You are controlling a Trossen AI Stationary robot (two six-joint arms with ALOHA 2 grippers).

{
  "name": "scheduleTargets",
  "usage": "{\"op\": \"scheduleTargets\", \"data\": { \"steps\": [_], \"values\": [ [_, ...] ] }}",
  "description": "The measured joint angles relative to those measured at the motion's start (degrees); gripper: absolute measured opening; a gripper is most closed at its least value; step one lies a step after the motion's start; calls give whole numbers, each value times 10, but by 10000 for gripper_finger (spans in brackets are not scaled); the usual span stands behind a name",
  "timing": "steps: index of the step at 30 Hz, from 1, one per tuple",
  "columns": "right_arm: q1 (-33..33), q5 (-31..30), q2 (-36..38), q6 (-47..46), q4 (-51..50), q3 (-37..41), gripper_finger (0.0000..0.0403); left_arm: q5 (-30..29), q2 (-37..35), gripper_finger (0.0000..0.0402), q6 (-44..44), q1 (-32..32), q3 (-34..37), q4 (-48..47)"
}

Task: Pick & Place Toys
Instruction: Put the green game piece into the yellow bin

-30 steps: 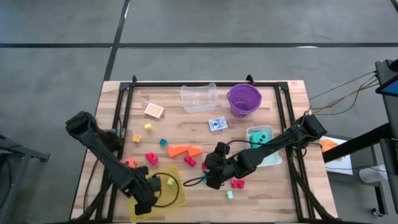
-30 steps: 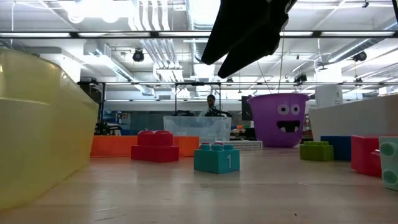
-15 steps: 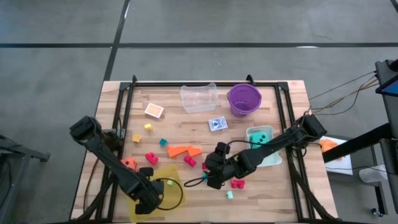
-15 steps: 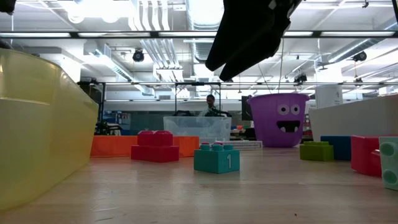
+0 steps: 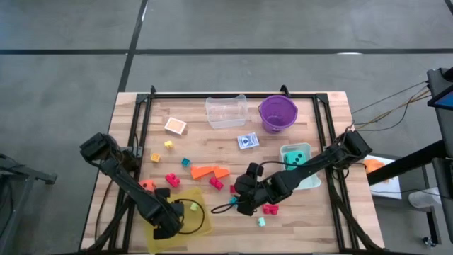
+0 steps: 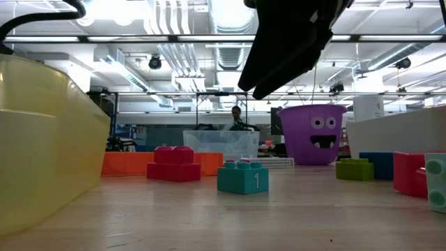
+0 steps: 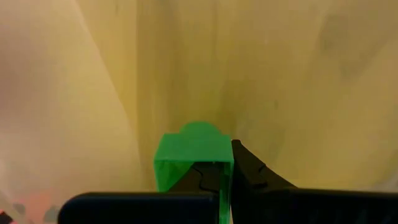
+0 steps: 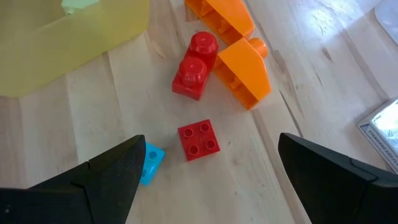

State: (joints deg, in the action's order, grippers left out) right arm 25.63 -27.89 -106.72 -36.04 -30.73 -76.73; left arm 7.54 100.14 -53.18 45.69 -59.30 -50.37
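Clamping a green brick (image 7: 193, 155) inside the yellow tray (image 5: 199, 210) — left gripper (image 5: 166, 228); right gripper (image 5: 244, 205) spread wide, empty.

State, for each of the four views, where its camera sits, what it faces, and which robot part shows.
High: overhead, facing down; both arms show.
Low: table height, facing the bucket; an arm hangs above.
Left wrist: inside the tray; shut left gripper at a green brick.
Right wrist: open right gripper above a red brick.
Shared: the tray.
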Motion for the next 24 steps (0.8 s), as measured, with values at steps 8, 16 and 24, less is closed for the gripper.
{"op": "scheduleTargets", "data": {
  "steps": [8,16,24],
  "values": [
    [0,0,0,2,1,1,363,0,0,22,-13,0,1,0],
    [0,0,0,1,1,1,363,0,0,43,-22,0,1,0],
    [0,0,0,1,1,1,363,0,-1,45,-24,0,1,4]
  ]
}}
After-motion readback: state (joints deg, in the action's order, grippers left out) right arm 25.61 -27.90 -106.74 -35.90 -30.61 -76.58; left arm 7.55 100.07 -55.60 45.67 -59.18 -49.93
